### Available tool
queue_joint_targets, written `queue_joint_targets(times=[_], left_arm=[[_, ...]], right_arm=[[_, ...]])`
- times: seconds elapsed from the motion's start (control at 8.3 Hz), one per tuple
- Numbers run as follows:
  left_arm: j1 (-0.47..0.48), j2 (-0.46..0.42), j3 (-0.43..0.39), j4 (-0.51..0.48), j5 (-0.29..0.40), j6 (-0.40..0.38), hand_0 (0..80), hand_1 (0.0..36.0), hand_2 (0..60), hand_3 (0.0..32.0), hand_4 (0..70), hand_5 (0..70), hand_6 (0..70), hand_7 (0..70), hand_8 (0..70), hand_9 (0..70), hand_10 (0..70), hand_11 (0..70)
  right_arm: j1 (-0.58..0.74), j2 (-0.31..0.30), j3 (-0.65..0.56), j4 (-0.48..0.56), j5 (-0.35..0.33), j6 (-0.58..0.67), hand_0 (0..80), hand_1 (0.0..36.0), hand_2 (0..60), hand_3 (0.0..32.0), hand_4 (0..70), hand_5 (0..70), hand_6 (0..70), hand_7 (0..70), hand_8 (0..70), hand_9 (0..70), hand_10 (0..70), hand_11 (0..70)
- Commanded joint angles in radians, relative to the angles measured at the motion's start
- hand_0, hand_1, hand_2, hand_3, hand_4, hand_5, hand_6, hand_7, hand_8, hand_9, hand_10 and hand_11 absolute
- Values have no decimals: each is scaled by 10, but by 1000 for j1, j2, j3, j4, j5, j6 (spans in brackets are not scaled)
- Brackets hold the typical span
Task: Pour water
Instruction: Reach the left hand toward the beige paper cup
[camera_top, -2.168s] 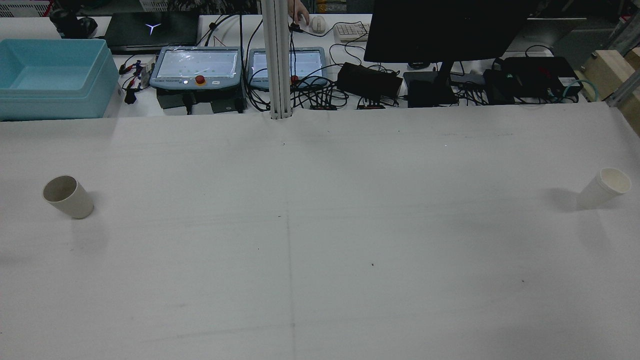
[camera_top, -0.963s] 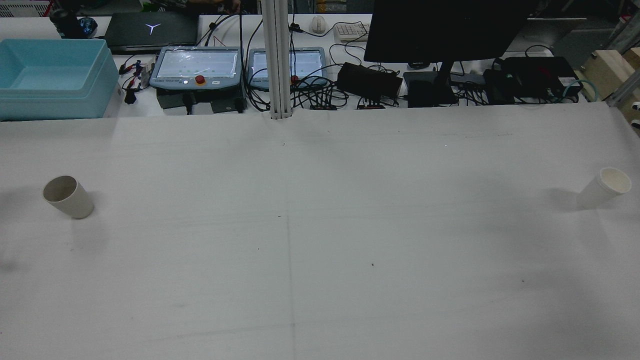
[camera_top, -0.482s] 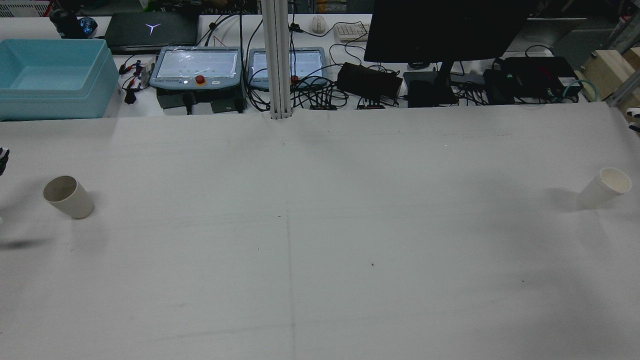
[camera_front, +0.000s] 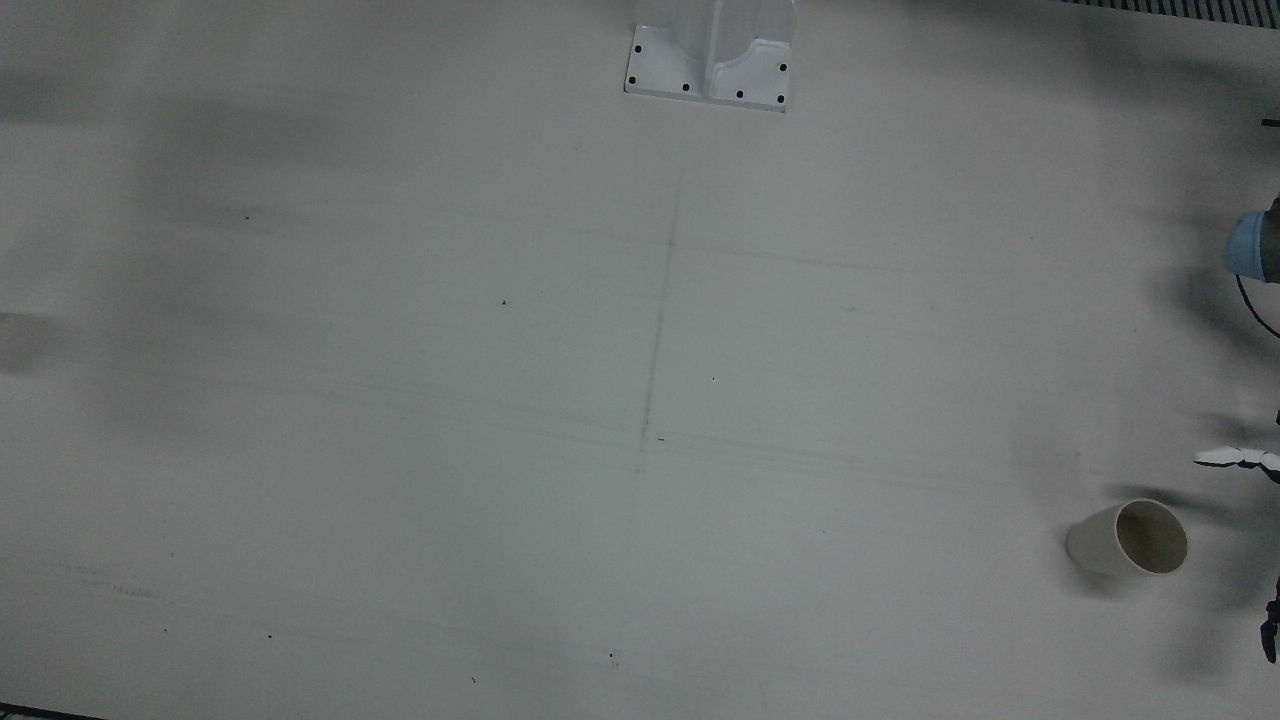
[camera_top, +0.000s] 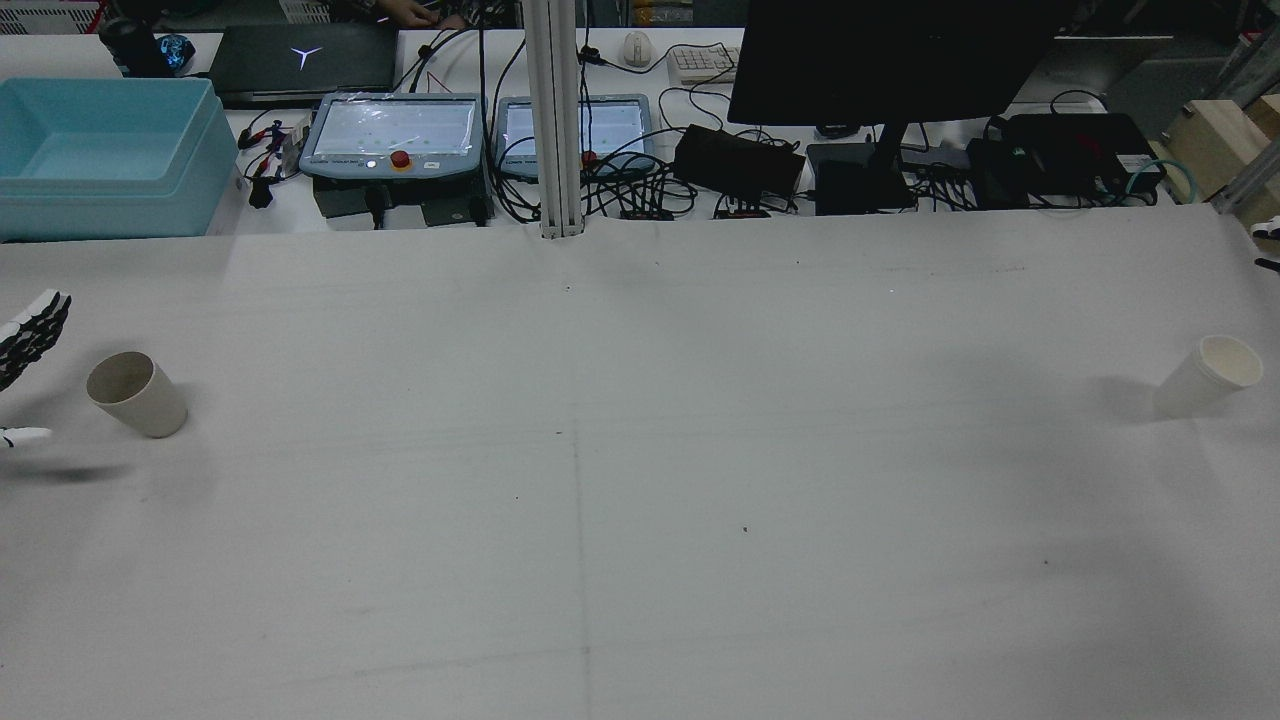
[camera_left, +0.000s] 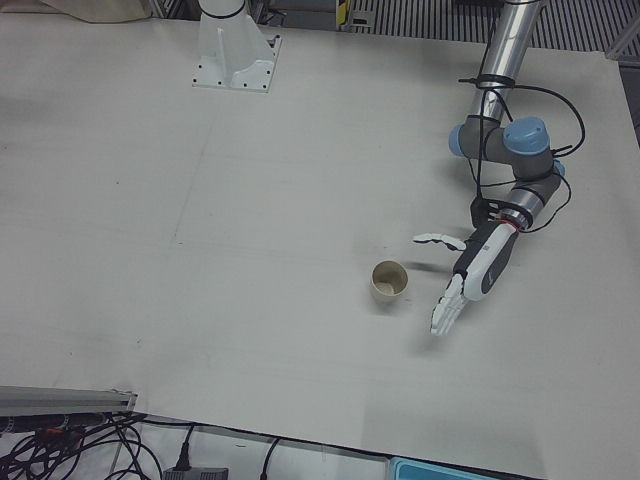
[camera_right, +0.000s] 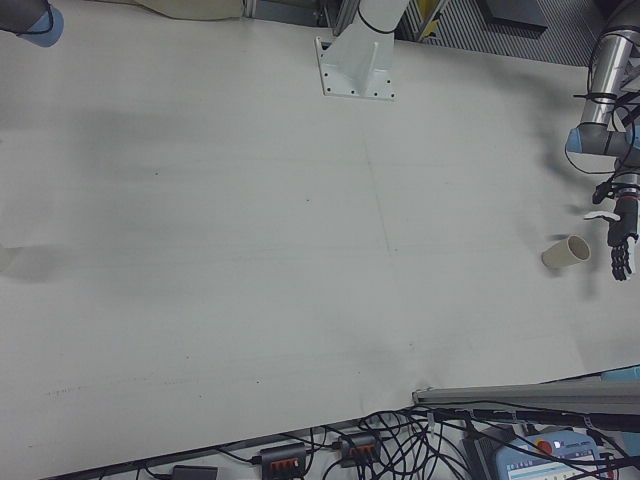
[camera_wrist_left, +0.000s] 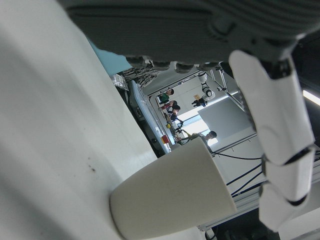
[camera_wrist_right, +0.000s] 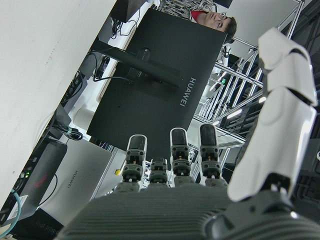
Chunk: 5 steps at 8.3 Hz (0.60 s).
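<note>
While nothing's been grabbed yet, the left hand (camera_left: 472, 275) sits just beside the beige cup (camera_left: 388, 283) at mid-right of the left-front view, fingers spread, holding nothing, not touching. That cup stands upright on the white table (camera_left: 250, 200). Looks like the reach step to me: next it needs to slide in and wrap around the cup wall without knocking it over. Way off at the rear view's right edge is the white cup (camera_top: 1206, 375), well apart. The right hand (camera_wrist_right: 200, 165) is splayed, empty, and nowhere near its cup yet.
</note>
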Motion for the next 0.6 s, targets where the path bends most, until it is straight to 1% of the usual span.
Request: queue_joint_targets(times=[0.0,0.24,0.48], left_arm=[[70,-66,60,9,-42,2,468,181,208,0,0,0,0,0,0,0,0,2],[82,-80,61,18,-47,-1,462,169,202,0,0,0,0,0,0,0,0,0],[86,-98,64,37,-48,0,465,171,198,0,0,0,0,0,0,0,0,0]], right_arm=[[-5,0,-1,0,0,-6,487,176,222,0,119,355,154,251,57,108,134,211],[-6,-2,-1,0,0,-4,487,176,222,0,119,355,154,251,57,108,134,211],[-6,-2,-1,0,1,-4,487,176,222,0,119,355,154,251,57,108,134,211]])
